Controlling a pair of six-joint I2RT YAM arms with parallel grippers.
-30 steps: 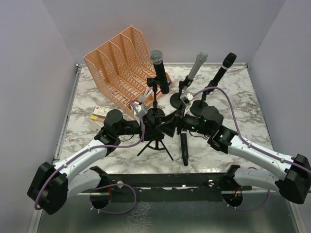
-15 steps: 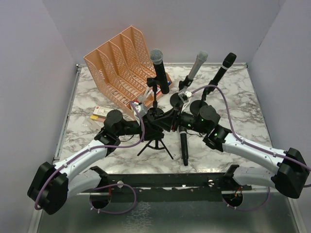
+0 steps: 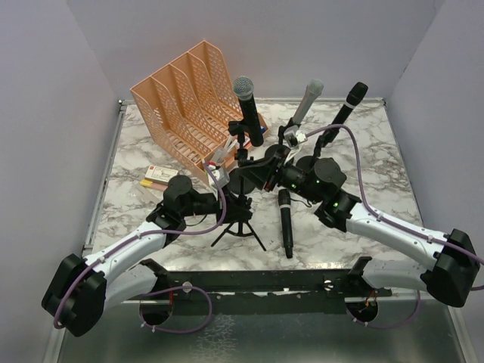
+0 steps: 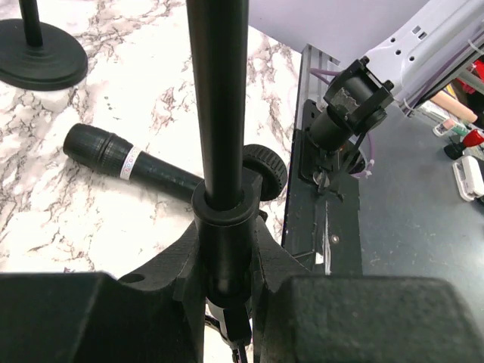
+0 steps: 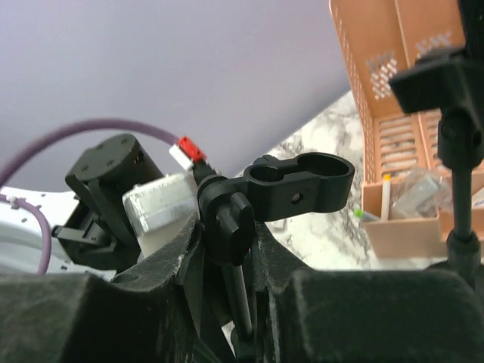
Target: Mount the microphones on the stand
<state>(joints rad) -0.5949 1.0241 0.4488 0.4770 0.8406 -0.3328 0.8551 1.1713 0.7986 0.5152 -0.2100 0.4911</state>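
orange mesh file rack [image 3: 179, 97] at the back left of the marble table [image 3: 395, 175]

File rack [image 3: 189, 106] far left on table [image 3: 378, 151]. Right of it, upright along the back: rear-left microphone [image 3: 247, 110], rear-middle microphone [image 3: 305, 100], rear-right microphone [image 3: 348, 103]. Tripod stand [image 3: 240, 223] front centre, before rear-left one. Lying microphone [image 3: 285, 219] flat on table, just right of tripod.

This is looking like a robot lab cell: plain lilac walls [image 3: 53, 113] are enclosing a marble-patterned surface [image 3: 386, 151], and cabled robot arms [image 3: 128, 253] are sitting bolted on a metal rail [image 3: 257, 281].
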